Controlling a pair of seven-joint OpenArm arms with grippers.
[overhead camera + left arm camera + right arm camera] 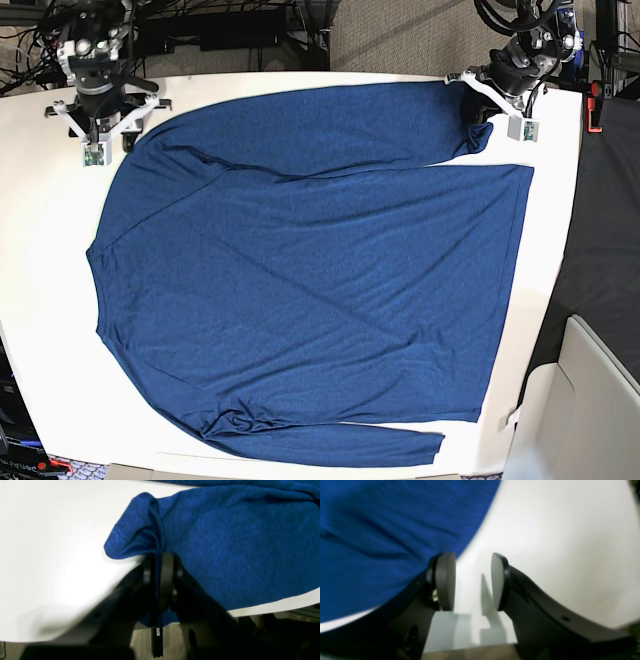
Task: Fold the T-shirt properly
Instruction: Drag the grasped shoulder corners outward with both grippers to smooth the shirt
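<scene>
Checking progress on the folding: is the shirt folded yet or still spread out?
Spread out. The shirt lies flat, one layer, across the table; nothing is folded over.

The T-shirt is matt, heathered knit cloth lying on a smooth, slightly glossy white table.

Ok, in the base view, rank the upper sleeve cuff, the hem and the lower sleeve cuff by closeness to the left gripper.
1. Upper sleeve cuff: top right, pinched in the left gripper.
2. Hem: running down the shirt's right edge.
3. Lower sleeve cuff: bottom right, farthest.
</scene>
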